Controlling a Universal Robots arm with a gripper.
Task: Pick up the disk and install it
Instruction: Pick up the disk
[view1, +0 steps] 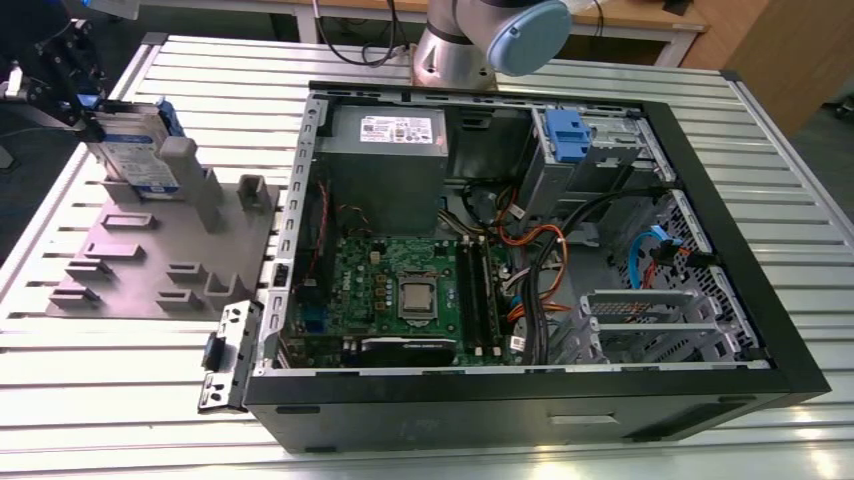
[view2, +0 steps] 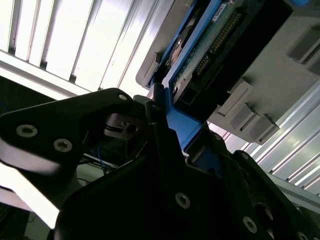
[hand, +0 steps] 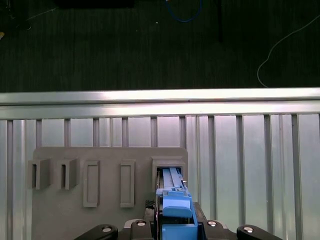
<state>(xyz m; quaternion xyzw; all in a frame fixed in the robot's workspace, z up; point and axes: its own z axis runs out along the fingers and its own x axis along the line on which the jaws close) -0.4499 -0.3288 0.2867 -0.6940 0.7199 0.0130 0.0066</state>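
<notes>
where the gripper (view1: 91, 115) sits at ten o'clock in the exterior view, it is narrow and clamped on the disk (view1: 134, 155). its black body is over the disk's top edge.

- disk: stands upright on its short end, white-and-blue label facing the exterior camera. its lower part sits between the raised posts of the grey fixture plate (view1: 134, 260). whether it has lifted clear of the slot cannot be told.
- second wrist view: the gripper (view2: 182, 132) closes around the blue carrier frame (view2: 181, 125). one of the dark fingers (view2: 156, 107) presses flat against the frame's side. the disk (view2: 215, 45) runs away from the grip, its green circuit-board face showing.
- first wrist view: the gripper (hand: 175, 227) has the blue carrier frame (hand: 176, 210) held between its two black sides. the disk (hand: 172, 182) is seen edge-on and reaches into an open pocket of the fixture plate (hand: 107, 220). other pockets and ribs stand in a row beside it.
- fixture plate lies flat on the slatted table (view1: 747, 130), touching or just beside the case's side at nine o'clock from the case.
- computer case (view1: 534, 410): open, lying on its side in the middle of the table, well apart from the disk. inside it, the power-supply box (view1: 387, 128) sits at eleven o'clock and the motherboard (view1: 387, 280) at seven o'clock. a blue bracket (view1: 567, 135) stands in the drive bay at one o'clock.
- arm base (view1: 461, 45): at twelve o'clock, just beyond the case's far wall.
</notes>
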